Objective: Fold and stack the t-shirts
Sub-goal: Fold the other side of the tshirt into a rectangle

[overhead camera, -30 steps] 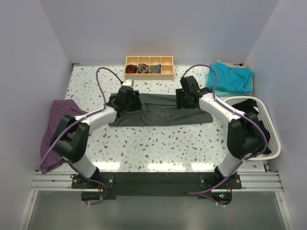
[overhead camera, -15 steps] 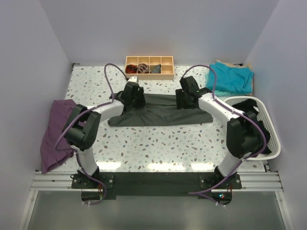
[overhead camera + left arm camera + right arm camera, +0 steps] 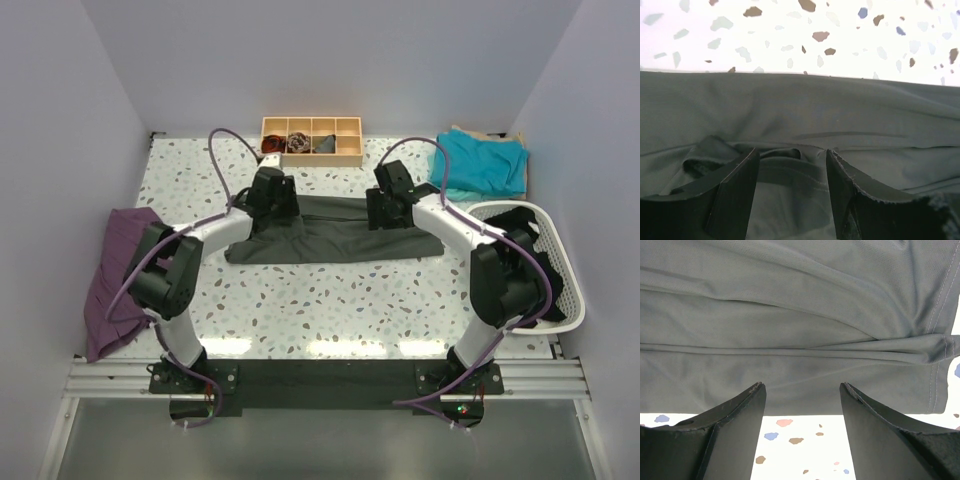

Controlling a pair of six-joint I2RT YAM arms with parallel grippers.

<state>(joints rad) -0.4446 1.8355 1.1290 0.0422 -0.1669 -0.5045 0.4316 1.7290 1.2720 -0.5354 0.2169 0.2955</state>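
The dark charcoal t-shirt [image 3: 335, 235] lies folded into a long strip across the middle of the table. My left gripper [image 3: 275, 197] hovers open over its far left part. In the left wrist view a curved fold of the shirt [image 3: 790, 100] lies between the fingers of that gripper [image 3: 792, 162], unpinched. My right gripper [image 3: 387, 212] stands open over the strip's right half. The right wrist view shows this gripper [image 3: 802, 388] straddling the edge of the shirt [image 3: 790, 330], bare table between the fingers. The teal t-shirt [image 3: 482, 162] lies at the back right corner.
A wooden compartment tray [image 3: 311, 152] stands at the back centre. A purple cloth [image 3: 118, 270] hangs over the table's left edge. A white laundry basket [image 3: 558, 268] holding dark cloth sits at the right edge.
My left arm has shifted only slightly, its gripper staying over the shirt's left part. That left end now lies flatter. The right arm has barely moved.
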